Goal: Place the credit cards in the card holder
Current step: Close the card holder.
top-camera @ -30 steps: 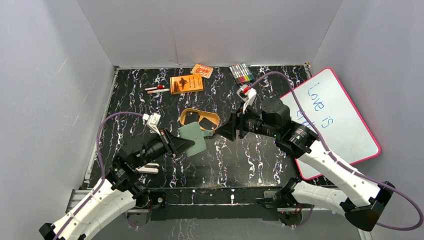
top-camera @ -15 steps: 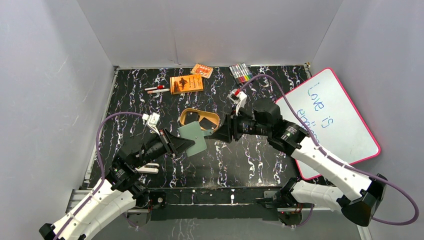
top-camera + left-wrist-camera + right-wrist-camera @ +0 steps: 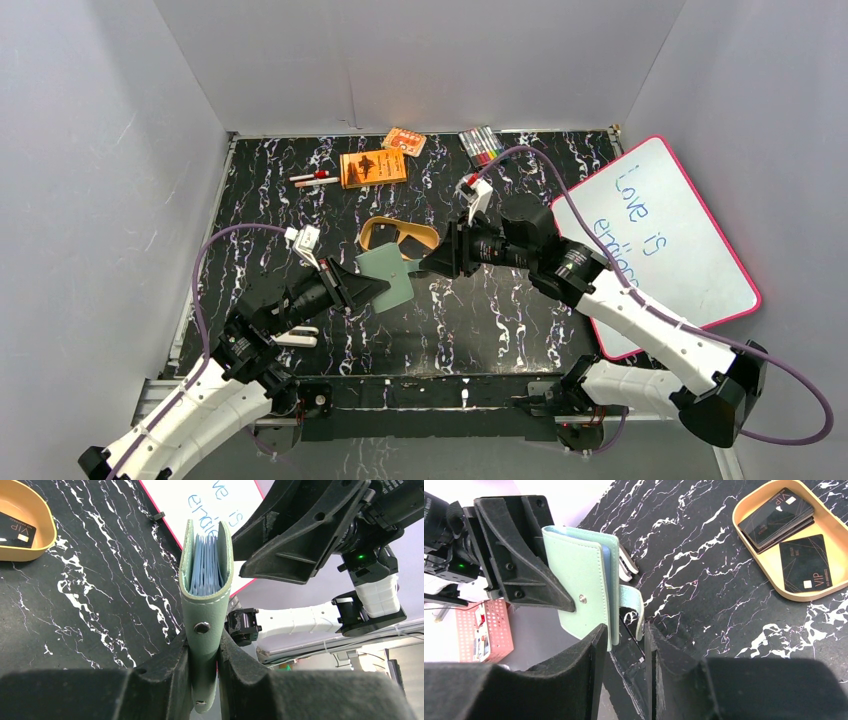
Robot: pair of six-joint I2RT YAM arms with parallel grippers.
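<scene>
Currently, your stock at this station reads as follows.

- **Left arm:** your left gripper (image 3: pixel 204 647) has its jaws clamped on the card holder (image 3: pixel 205 605). This is a mint-green snap wallet held on edge clear of the table, with pale blue sleeves showing between its covers.
- **Right arm:** your right gripper (image 3: pixel 625 629) sits just right of the card holder, with its tips at the holder's loose strap (image 3: pixel 638 605). The jaws stand a little apart, with the strap between them. They are closing but do not grip anything yet.
- **Task items:** the credit cards (image 3: pixel 384 234) are black and lie in the tan oval tray (image 3: pixel 370 226), mid-table and just beyond the card holder.
  - The right wrist view shows a small stack (image 3: pixel 776 516) toward one end of the tray.
  - A single card (image 3: pixel 806 562) lettered VIP, with a small pale mark, lies flat beside the stack.
- **Far side of the table:**
  - An orange booklet (image 3: pixel 373 167) lies flat.
  - A small orange packet (image 3: pixel 404 141) lies just to its right and farther back.
  - Two red-and-white pens (image 3: pixel 314 179) lie just to the booklet's left.
  - A set of markers (image 3: pixel 482 146) lies to the right of the packet.
- **Right edge:** a whiteboard (image 3: pixel 680 250) with a pink border carries blue handwriting, and the right arm crosses its near corner.
</scene>
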